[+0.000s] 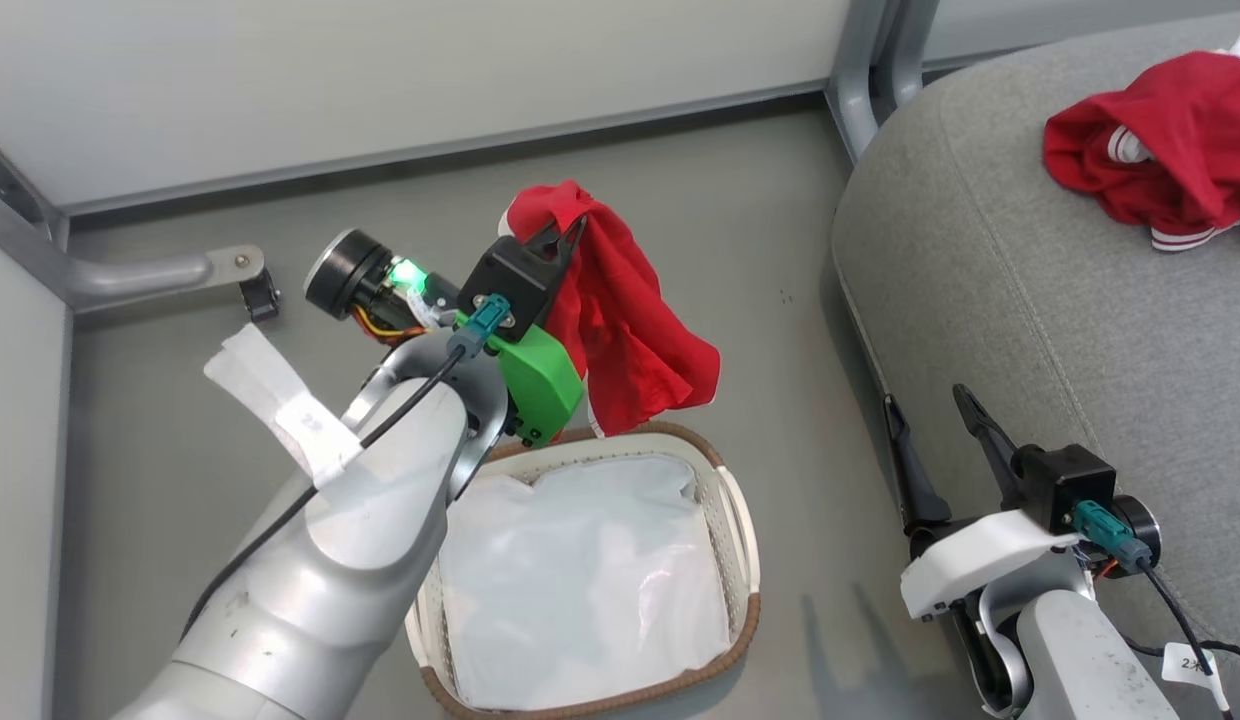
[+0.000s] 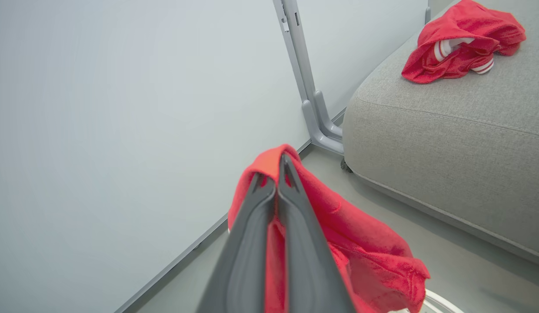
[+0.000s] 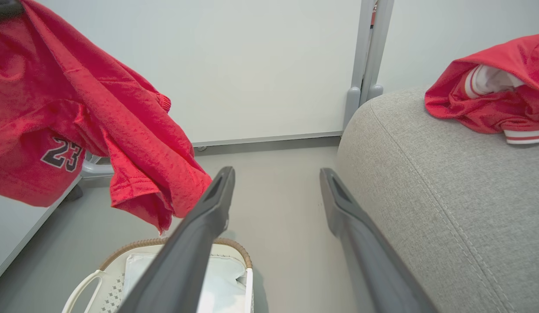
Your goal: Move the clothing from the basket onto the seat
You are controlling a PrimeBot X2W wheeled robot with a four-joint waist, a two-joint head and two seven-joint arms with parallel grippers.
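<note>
My left gripper is shut on a red garment, which hangs in the air above the far rim of the basket. In the left wrist view the red garment drapes over and to the right of my closed left gripper. A second red garment with white striped trim lies bunched on the grey seat. My right gripper stands open and empty beside the seat's front edge. The basket holds its white cloth liner.
A grey metal frame leg stands between the wall and the seat. Another grey bracket with a caster sits on the floor at the left. Grey floor lies open between basket and seat.
</note>
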